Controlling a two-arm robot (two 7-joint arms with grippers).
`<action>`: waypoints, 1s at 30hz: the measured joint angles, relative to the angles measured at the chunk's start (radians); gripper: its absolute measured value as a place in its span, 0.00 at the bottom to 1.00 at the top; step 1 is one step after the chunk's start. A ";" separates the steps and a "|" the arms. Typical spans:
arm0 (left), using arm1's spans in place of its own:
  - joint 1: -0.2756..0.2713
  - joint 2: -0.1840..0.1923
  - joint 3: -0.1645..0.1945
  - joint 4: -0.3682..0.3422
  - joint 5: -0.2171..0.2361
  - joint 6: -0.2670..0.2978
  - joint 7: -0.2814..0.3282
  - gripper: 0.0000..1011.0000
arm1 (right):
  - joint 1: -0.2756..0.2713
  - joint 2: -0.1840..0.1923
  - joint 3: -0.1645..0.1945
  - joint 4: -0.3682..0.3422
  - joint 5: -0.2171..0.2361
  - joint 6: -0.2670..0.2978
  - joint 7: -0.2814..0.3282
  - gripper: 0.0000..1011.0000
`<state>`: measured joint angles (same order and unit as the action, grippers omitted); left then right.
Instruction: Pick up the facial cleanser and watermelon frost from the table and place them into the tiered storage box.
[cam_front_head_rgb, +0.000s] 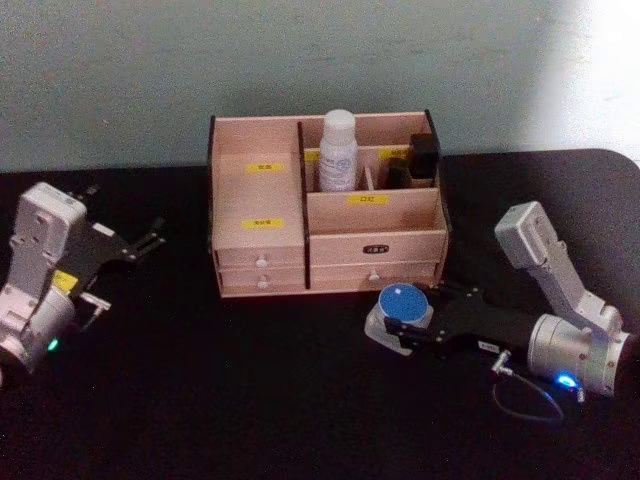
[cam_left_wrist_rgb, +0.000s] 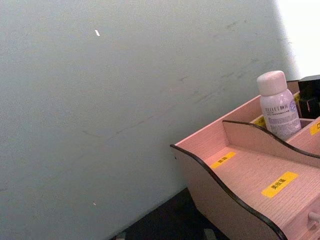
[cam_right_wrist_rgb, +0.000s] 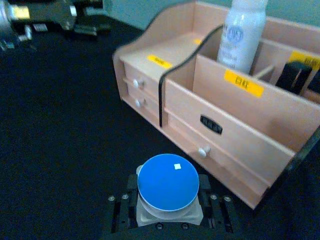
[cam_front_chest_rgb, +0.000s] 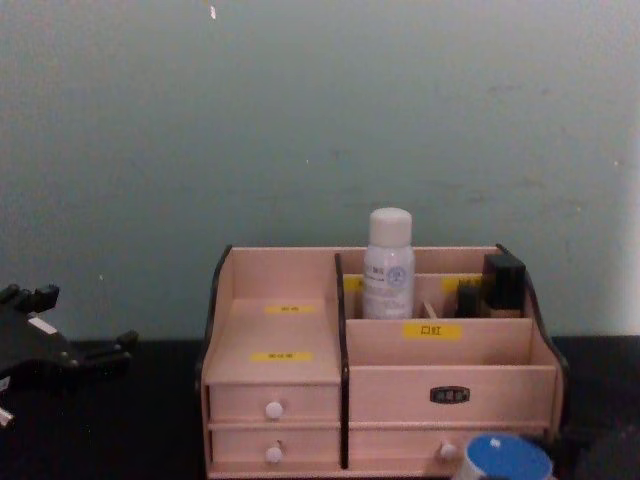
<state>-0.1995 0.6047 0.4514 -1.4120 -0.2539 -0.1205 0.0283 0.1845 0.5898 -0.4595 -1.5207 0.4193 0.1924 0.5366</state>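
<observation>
Your right gripper (cam_front_head_rgb: 396, 328) has its fingers tight on the blue-lidded watermelon frost jar (cam_front_head_rgb: 404, 302), just before the tiered storage box (cam_front_head_rgb: 262, 225). The facial cleanser (cam_front_head_rgb: 338, 150) stands inside. Your left gripper (cam_front_head_rgb: 146, 240) rests far left, fingers maybe open.

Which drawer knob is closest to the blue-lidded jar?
The lone white knob on the right bottom drawer, just behind the round blue-lidded jar; both left knobs sit farther off.

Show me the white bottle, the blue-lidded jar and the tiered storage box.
white bottle (cam_front_head_rgb: 338, 158), head view, on its label.
blue-lidded jar (cam_right_wrist_rgb: 168, 181), right wrist view, on its blue lid.
tiered storage box (cam_front_chest_rgb: 400, 384), chest view, on its front panel.
</observation>
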 joint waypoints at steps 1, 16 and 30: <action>0.000 0.000 0.000 0.000 0.000 0.000 0.000 0.99 | -0.001 0.001 0.002 -0.005 0.003 -0.002 0.000 0.70; 0.000 0.000 0.000 0.000 0.000 0.000 0.000 0.99 | 0.041 0.007 0.023 -0.081 0.022 -0.046 0.005 0.70; 0.000 0.000 0.000 0.000 0.000 0.000 0.000 0.99 | 0.191 -0.078 -0.030 0.012 0.001 -0.052 0.017 0.70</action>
<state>-0.1995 0.6047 0.4514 -1.4120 -0.2539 -0.1205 0.0283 0.3758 0.5115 -0.4892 -1.5090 0.4207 0.1404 0.5539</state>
